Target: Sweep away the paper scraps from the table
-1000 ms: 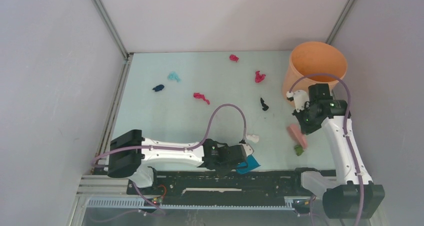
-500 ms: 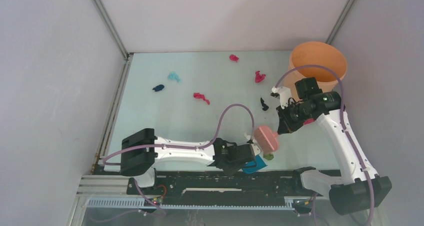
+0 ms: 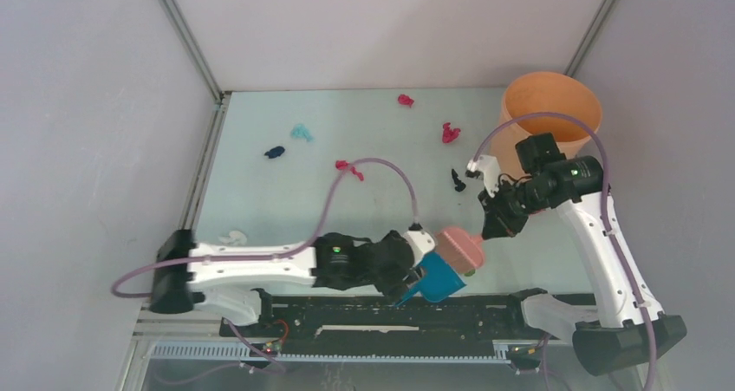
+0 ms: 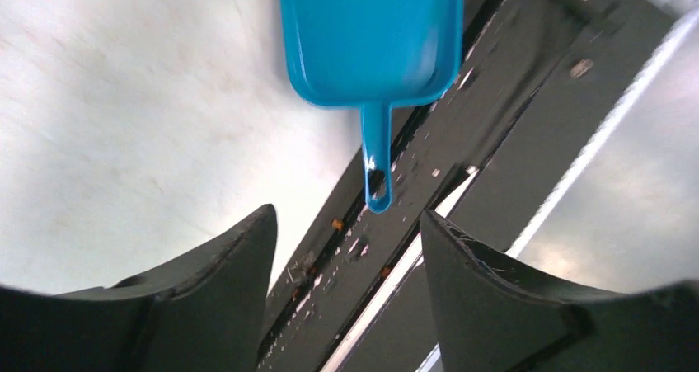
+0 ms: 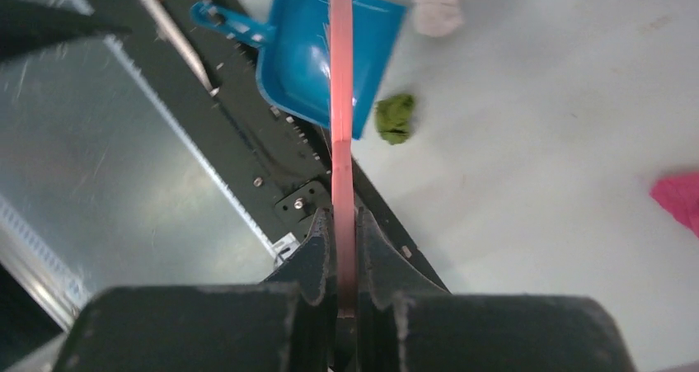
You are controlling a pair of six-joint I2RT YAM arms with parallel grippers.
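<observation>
Your right end effector (image 5: pixel 344 223) is clenched on the pink brush (image 5: pixel 340 100). The left end effector (image 4: pixel 346 219) is released, with the dustpan (image 4: pixel 371 34) handle pointing toward it. The olive scrap (image 5: pixel 396 118) lies on the surface (image 5: pixel 536 141) just beside the pan's mouth, nearest your brush.

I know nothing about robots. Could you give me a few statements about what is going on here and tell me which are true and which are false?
1. The right hand grips the pink hand brush. True.
2. The left hand is clamped on the blue plastic dustpan. False: its fingers stand open, and the dustpan's handle lies free beyond them.
3. The olive green paper wad lies inside the dustpan. False: it lies on the pale green table, beside the dustpan's rim.
4. An orange round bucket stands at the table's far right corner. True.
</observation>
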